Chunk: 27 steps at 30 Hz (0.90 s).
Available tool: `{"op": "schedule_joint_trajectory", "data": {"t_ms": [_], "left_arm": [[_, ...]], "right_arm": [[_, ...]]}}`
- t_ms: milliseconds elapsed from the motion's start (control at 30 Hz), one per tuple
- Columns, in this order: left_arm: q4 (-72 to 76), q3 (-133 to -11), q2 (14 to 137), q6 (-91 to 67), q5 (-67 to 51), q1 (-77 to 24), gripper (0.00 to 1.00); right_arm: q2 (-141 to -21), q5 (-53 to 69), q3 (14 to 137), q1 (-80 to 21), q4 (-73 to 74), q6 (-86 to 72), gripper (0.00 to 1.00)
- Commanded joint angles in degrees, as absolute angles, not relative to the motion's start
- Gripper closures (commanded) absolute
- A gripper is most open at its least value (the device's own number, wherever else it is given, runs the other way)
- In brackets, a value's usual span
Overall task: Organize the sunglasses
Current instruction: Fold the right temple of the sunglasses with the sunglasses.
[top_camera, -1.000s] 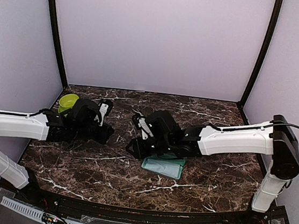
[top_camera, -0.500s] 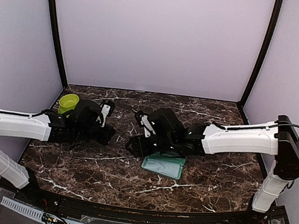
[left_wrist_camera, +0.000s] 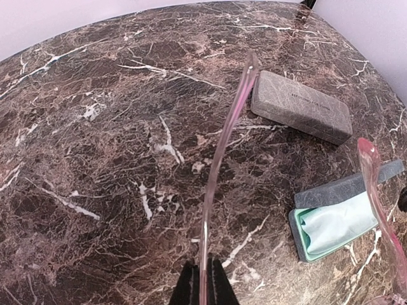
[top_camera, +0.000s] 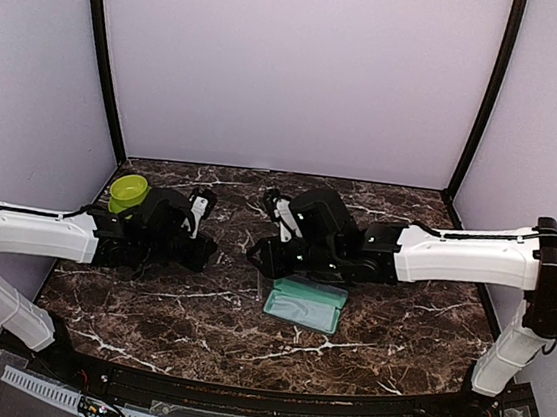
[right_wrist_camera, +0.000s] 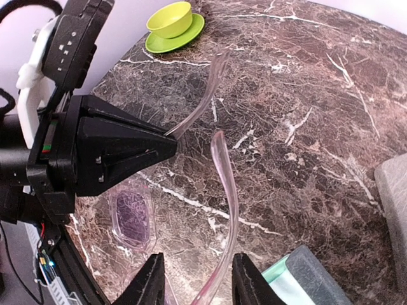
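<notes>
The right gripper point(top_camera: 259, 256) has drawn back from the near edge toward the rear wall and drifted to the right, its black wrist going with it; the teal-lined case point(top_camera: 305, 305), half hidden under that wrist a second ago, now lies almost wholly uncovered in the overhead view; the right arm's elbow has swung further out to the right; the left gripper point(top_camera: 205, 252), pinching the sunglasses point(left_wrist_camera: 219, 159), has crept slightly rightward

Top camera: high, behind, looking down. Wrist cameras sit close over the table point(top_camera: 146, 314), both catching the teal-lined case point(left_wrist_camera: 343, 189).
</notes>
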<state>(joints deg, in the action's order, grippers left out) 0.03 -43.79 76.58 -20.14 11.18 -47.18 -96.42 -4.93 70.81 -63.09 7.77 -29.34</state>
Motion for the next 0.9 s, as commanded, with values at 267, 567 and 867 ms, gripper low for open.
{"op": "schedule_joint_trajectory", "data": {"t_ms": [267, 567, 867], "left_arm": [[0.8, -44.5, 75.6, -19.6, 11.9, -47.9, 1.0], [1.0, -44.0, 75.1, -19.8, 12.2, -48.1, 1.0], [1.4, -43.9, 75.8, -20.0, 12.0, -48.1, 1.0]], "right_arm": [[-98.0, -4.8, 70.2, -61.9, 6.9, -29.9, 0.72], [-98.9, -3.9, 68.8, -61.5, 4.9, -30.7, 0.77], [-99.9, -1.5, 68.7, -61.5, 3.5, -31.0, 0.85]]}}
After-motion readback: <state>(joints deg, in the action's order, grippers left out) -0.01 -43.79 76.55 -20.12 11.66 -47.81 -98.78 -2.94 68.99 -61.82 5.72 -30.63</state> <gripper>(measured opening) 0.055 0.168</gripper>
